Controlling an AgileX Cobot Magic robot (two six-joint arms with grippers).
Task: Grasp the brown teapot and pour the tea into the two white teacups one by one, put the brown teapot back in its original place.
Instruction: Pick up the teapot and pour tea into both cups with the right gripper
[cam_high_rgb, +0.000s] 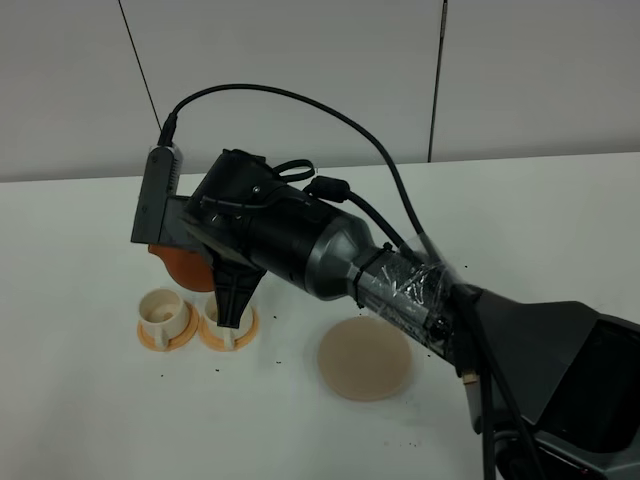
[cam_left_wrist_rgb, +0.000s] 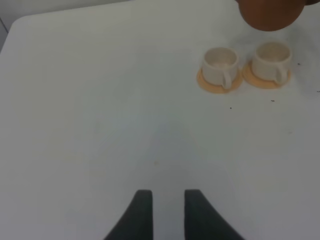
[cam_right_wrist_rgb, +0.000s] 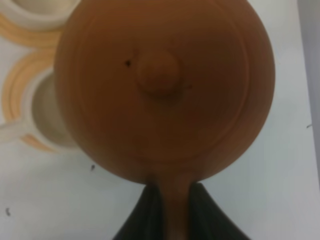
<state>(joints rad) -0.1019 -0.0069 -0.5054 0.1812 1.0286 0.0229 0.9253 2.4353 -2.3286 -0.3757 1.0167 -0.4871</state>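
Note:
My right gripper (cam_right_wrist_rgb: 172, 215) is shut on the loop handle of the brown teapot (cam_right_wrist_rgb: 162, 85), whose knobbed lid fills the right wrist view. From the high camera only an edge of the teapot (cam_high_rgb: 178, 265) shows under the right arm's wrist, held off the table just behind the two white teacups (cam_high_rgb: 165, 312) (cam_high_rgb: 228, 328) on their orange saucers. Both cups (cam_left_wrist_rgb: 220, 66) (cam_left_wrist_rgb: 271, 60) also show in the left wrist view. The round beige coaster (cam_high_rgb: 366, 358) lies bare to the cups' right. My left gripper (cam_left_wrist_rgb: 166, 212) stands open over bare table, well away from the cups.
The right arm (cam_high_rgb: 400, 280) stretches from the lower right across the white table (cam_high_rgb: 80, 420), above the coaster's far edge. A grey wall (cam_high_rgb: 300, 60) rises behind the table's far edge. Small dark specks dot the tabletop near the cups.

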